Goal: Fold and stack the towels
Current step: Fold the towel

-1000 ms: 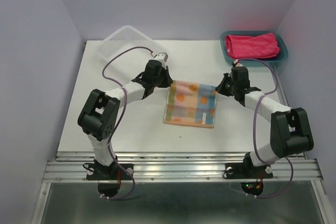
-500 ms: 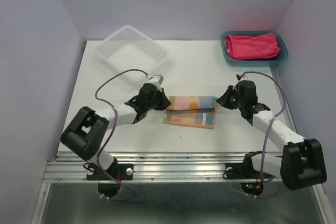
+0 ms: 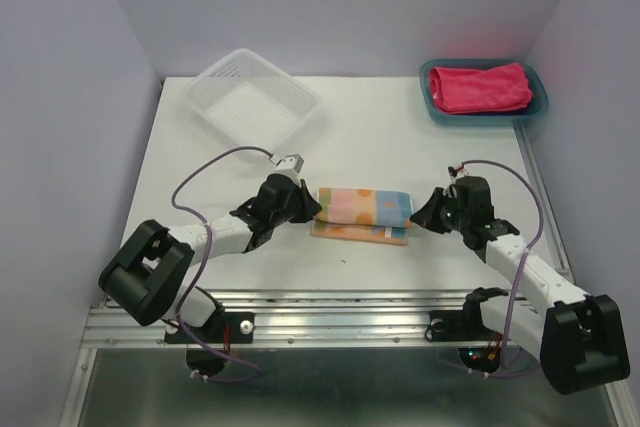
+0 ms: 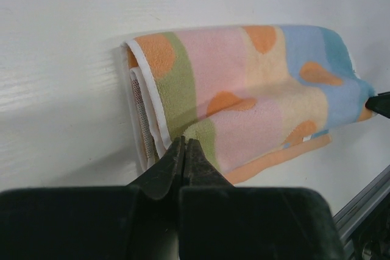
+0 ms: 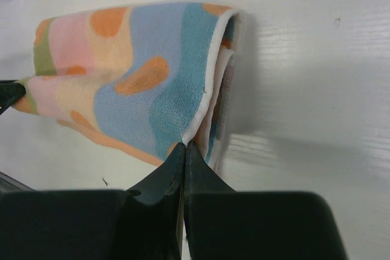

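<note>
Grip: left gripper (image 4: 184,148) clenched on patched towel (image 4: 256,108) corner | right gripper (image 5: 184,149) pinching opposite corner | towel spans between both jaws, top layer apparently lifted | pink towel (image 3: 480,87) beyond right jaws, in teal tray (image 3: 485,118)

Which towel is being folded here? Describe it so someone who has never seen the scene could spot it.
On the white table, look at the middle of the near half. The patchwork towel lies there folded over, the left gripper and right gripper pinching its ends. Its peach, pink, blue and green patches set it apart from the plain pink towel in the teal tray.
</note>
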Action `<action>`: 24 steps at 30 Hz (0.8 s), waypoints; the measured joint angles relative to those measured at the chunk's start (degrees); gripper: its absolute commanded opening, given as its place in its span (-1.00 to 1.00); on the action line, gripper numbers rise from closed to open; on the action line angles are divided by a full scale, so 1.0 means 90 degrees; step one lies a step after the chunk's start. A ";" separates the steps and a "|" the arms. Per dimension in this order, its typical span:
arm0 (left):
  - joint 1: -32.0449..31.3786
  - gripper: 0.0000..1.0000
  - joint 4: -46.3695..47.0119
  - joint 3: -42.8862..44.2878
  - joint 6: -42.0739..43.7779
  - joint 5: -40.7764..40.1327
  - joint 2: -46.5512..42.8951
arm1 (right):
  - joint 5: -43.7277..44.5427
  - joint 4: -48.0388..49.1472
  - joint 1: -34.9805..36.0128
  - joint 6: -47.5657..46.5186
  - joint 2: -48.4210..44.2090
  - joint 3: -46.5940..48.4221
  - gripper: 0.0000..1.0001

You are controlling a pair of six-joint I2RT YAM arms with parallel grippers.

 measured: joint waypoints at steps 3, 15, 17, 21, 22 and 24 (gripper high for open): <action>-0.0005 -1.00 -0.0010 -0.0083 -0.0073 -0.0034 -0.0005 | -0.0119 0.0007 0.0010 0.0056 0.0002 -0.0206 -0.99; -0.0197 0.49 -0.0576 -0.0216 -0.0228 -0.0153 -0.0255 | -0.0568 0.0022 0.0044 0.0267 -0.0153 -0.0741 0.32; -0.0289 0.66 -0.0816 -0.0301 -0.0289 -0.0228 -0.0617 | -0.0673 -0.0134 0.0044 0.0279 -0.0410 -0.0794 0.57; -0.0362 0.95 -0.1117 -0.0338 -0.0342 -0.0427 -0.1341 | -0.0682 -0.0464 0.0051 0.0325 -0.1110 -0.0792 0.71; -0.0369 0.98 -0.1139 -0.0338 -0.0384 -0.0520 -0.1513 | -0.0636 -0.0539 0.0051 0.0338 -0.1277 -0.0792 0.70; -0.0369 0.98 -0.1168 -0.0338 -0.0393 -0.0636 -0.1666 | -0.0440 -0.0729 0.0075 0.0362 -0.1537 -0.0755 0.66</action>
